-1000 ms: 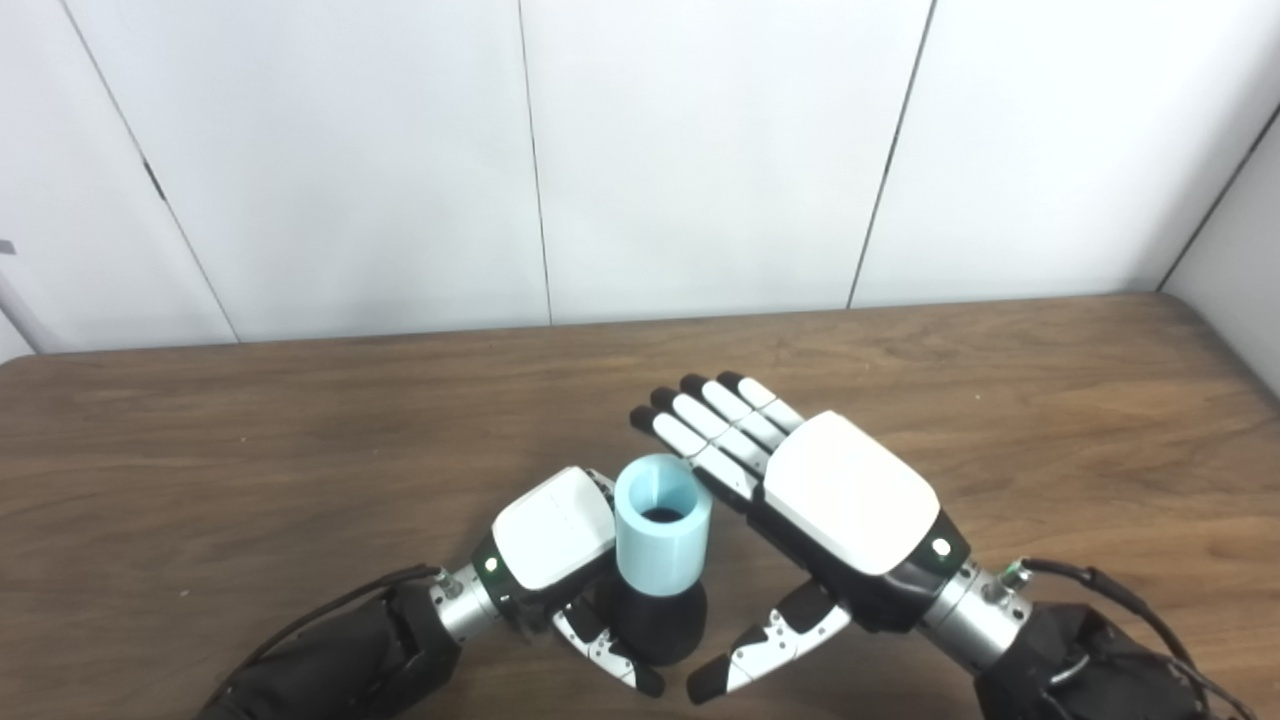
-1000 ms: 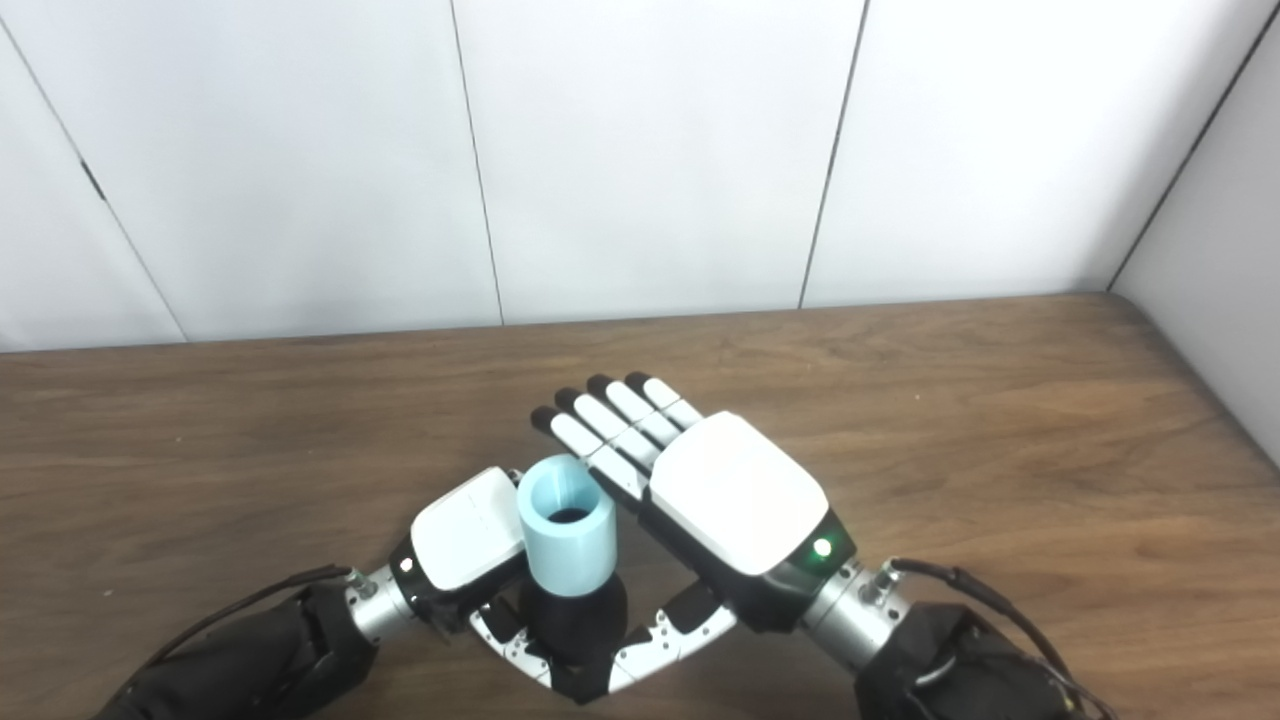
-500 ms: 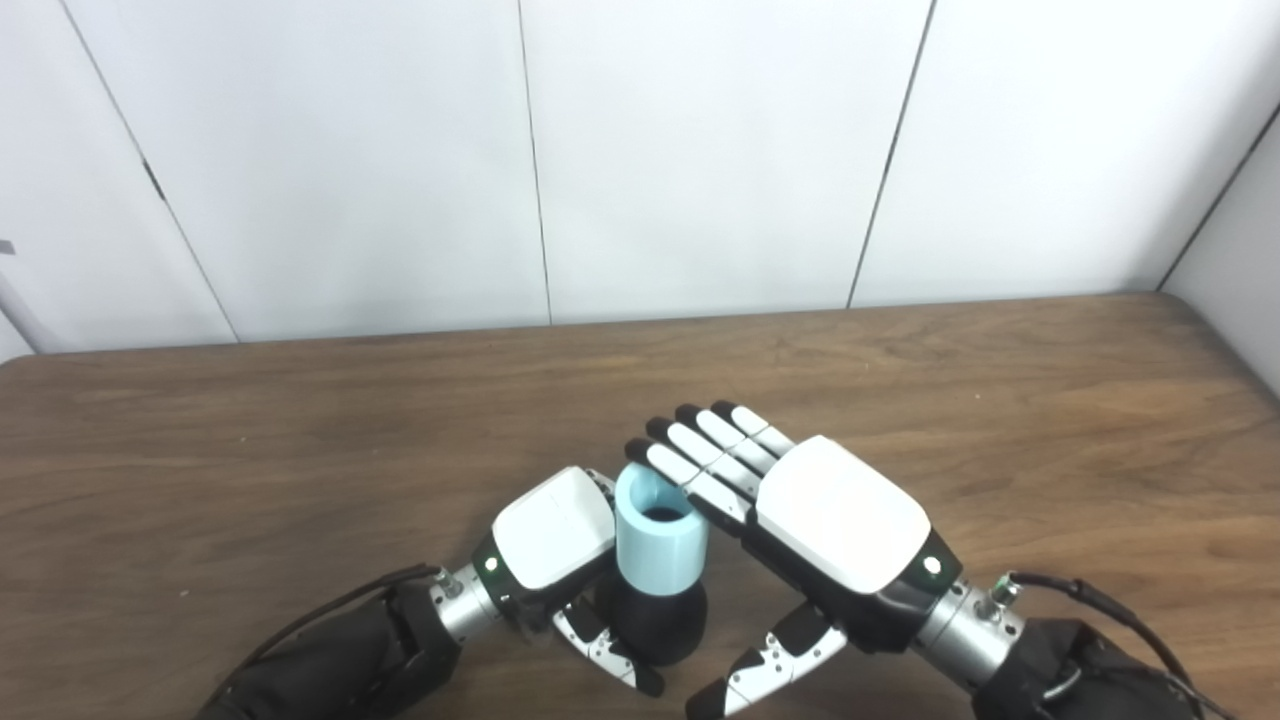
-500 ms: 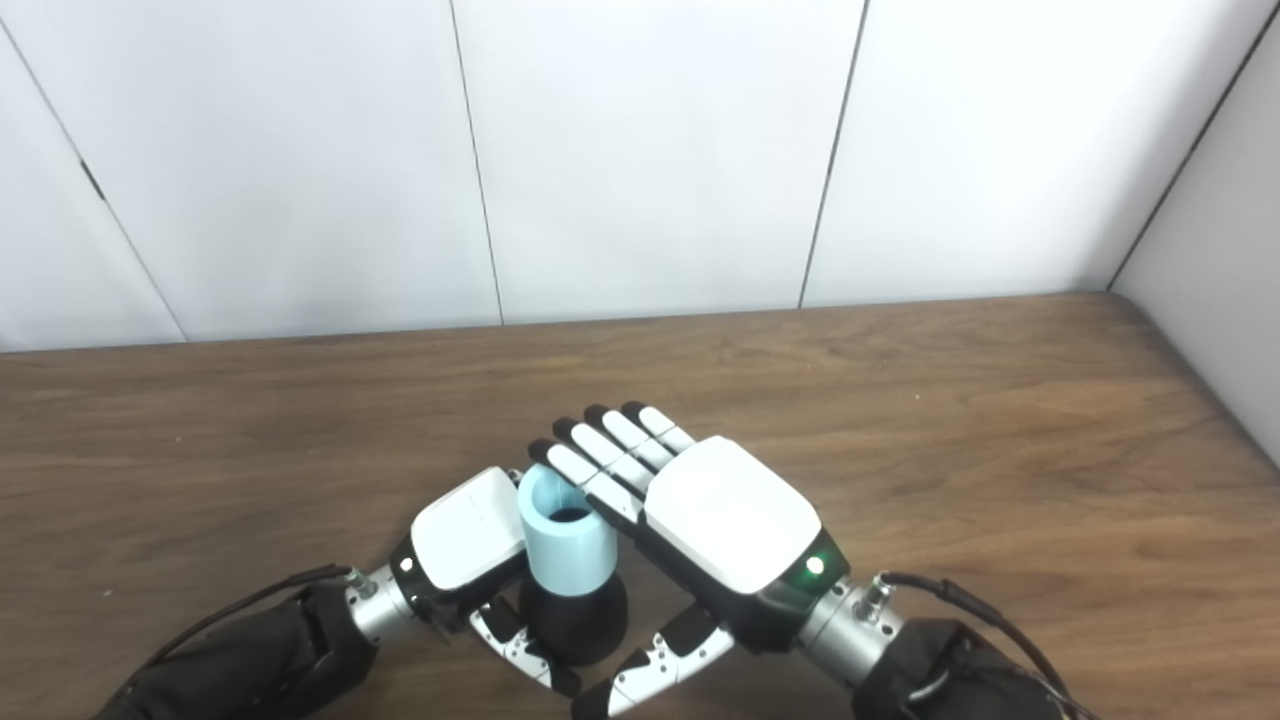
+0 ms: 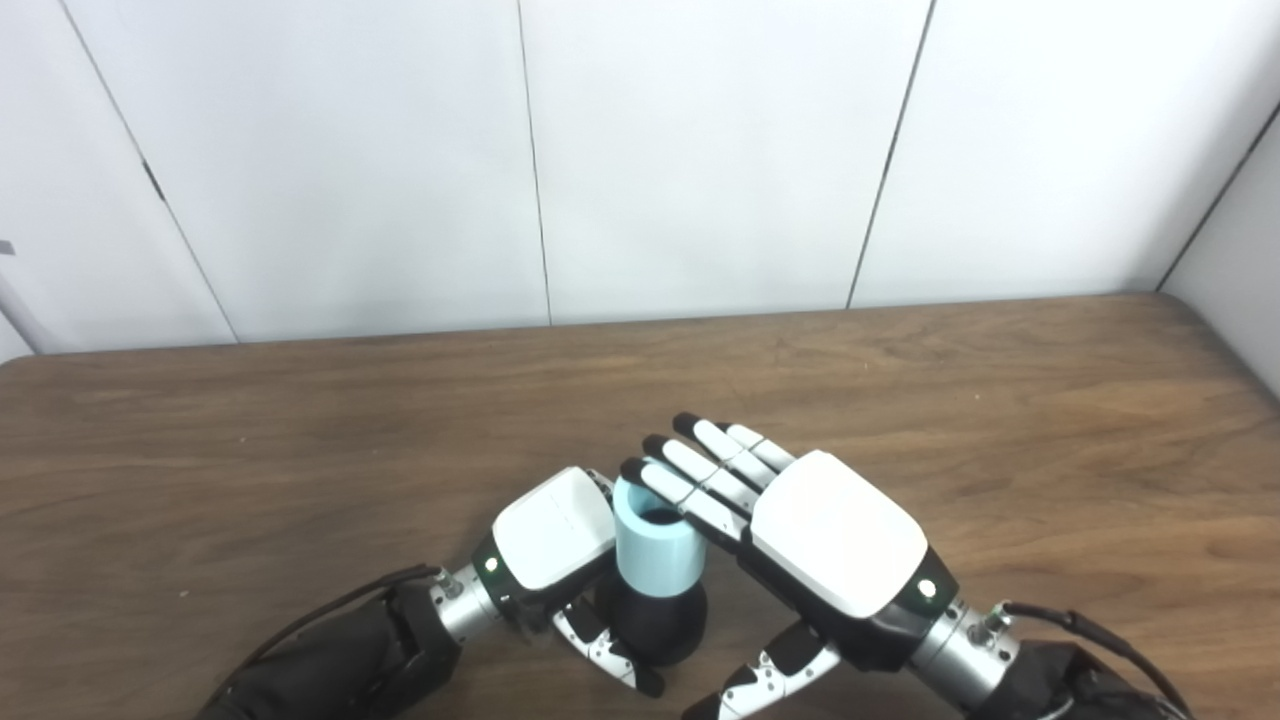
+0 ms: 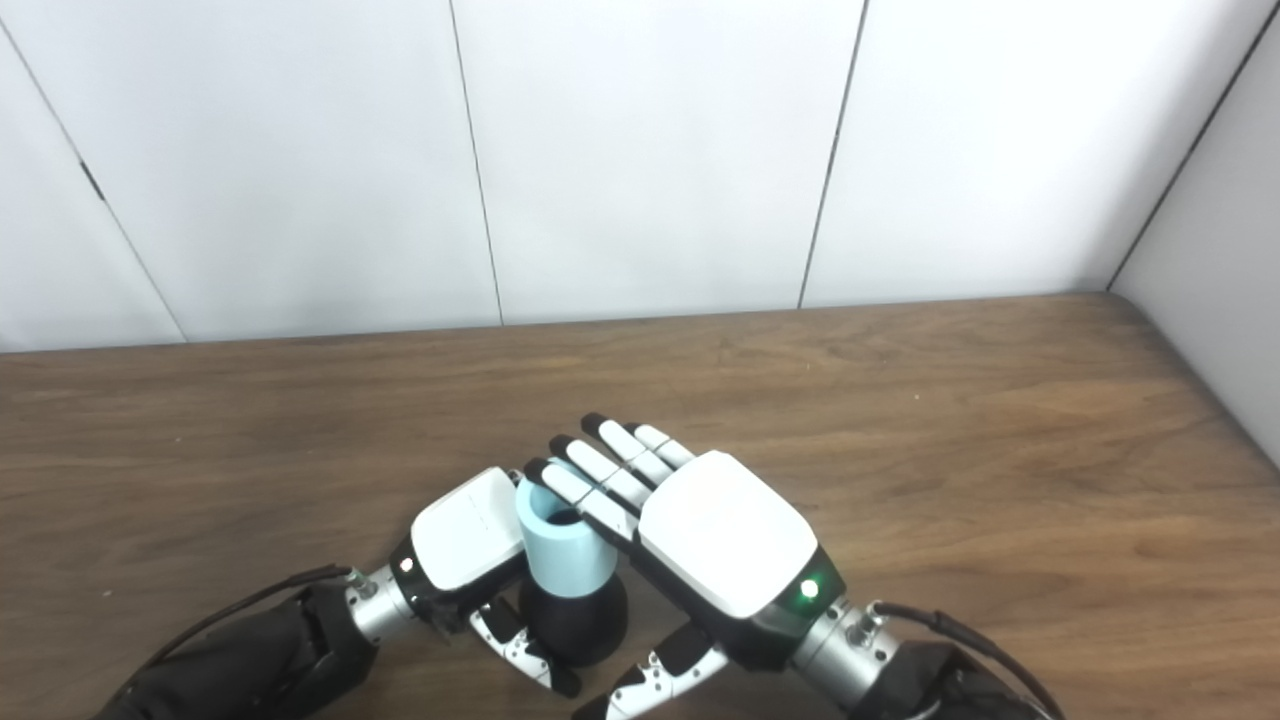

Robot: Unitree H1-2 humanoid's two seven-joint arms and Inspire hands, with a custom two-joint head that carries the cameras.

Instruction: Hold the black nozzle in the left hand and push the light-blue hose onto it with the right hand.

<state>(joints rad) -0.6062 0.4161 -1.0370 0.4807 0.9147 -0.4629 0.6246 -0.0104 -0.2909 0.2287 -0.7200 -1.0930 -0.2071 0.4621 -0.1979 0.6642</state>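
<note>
The black nozzle (image 5: 652,625) is seen standing upright on its broad, rounded base, near the front edge of the scene. Its body is matte black and bulbous at the bottom, and its upper part is hidden. The light-blue hose (image 5: 655,551) is shown as a short, smooth, thick-walled tube, seated upright over the top of the nozzle, so that only the dark base is left visible beneath it. The tube's open upper end is turned upward, and a dark interior is seen inside its rim. How far the tube is pushed down cannot be told.
</note>
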